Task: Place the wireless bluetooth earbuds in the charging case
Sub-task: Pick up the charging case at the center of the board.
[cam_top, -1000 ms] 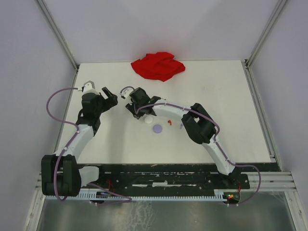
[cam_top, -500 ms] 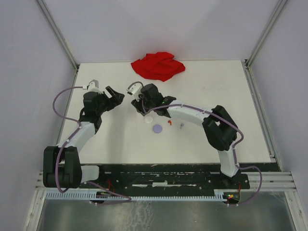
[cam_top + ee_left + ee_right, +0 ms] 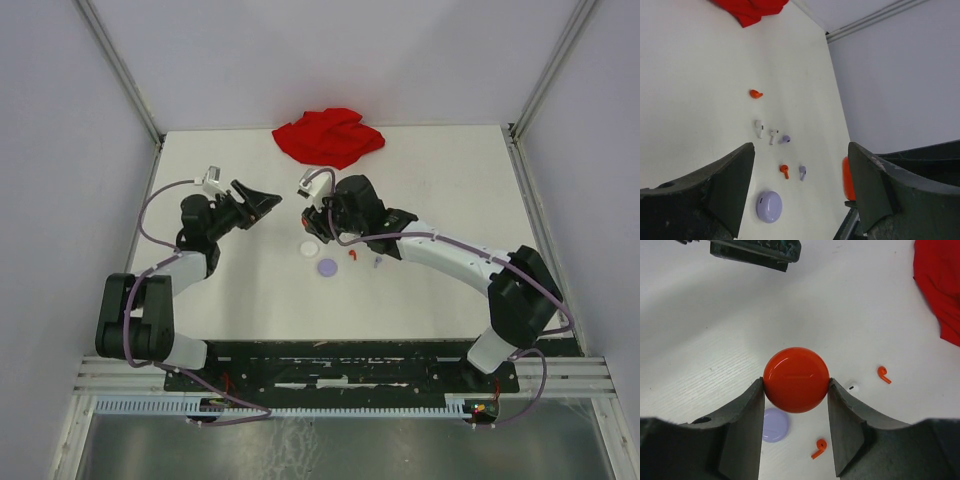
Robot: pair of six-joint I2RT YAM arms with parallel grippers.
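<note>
My right gripper (image 3: pixel 796 390) is shut on a round red charging case (image 3: pixel 796 379), held above the table. Its fingers (image 3: pixel 742 425) press on both sides of the case. On the table below lie a lavender round case (image 3: pixel 775 424) and two red earbuds (image 3: pixel 819 447) (image 3: pixel 883 374). A small white piece (image 3: pixel 852 387) peeks from behind the right finger. My left gripper (image 3: pixel 800 150) is open and empty, just left of the held case (image 3: pixel 846 178). In its view lie two white earbuds (image 3: pixel 759 128), lavender earbuds (image 3: pixel 802 172) and red earbuds (image 3: pixel 784 171). From above, the left gripper (image 3: pixel 262 203) faces the right gripper (image 3: pixel 316 218).
A crumpled red cloth (image 3: pixel 328 136) lies at the table's back edge. A white round case (image 3: pixel 310 248) sits beside the lavender one (image 3: pixel 328 267) at mid-table. White walls close in the table on the left, right and back.
Both arms have swung right. The right arm has lifted, carrying the red case with it. The left jaws have narrowed a little.
</note>
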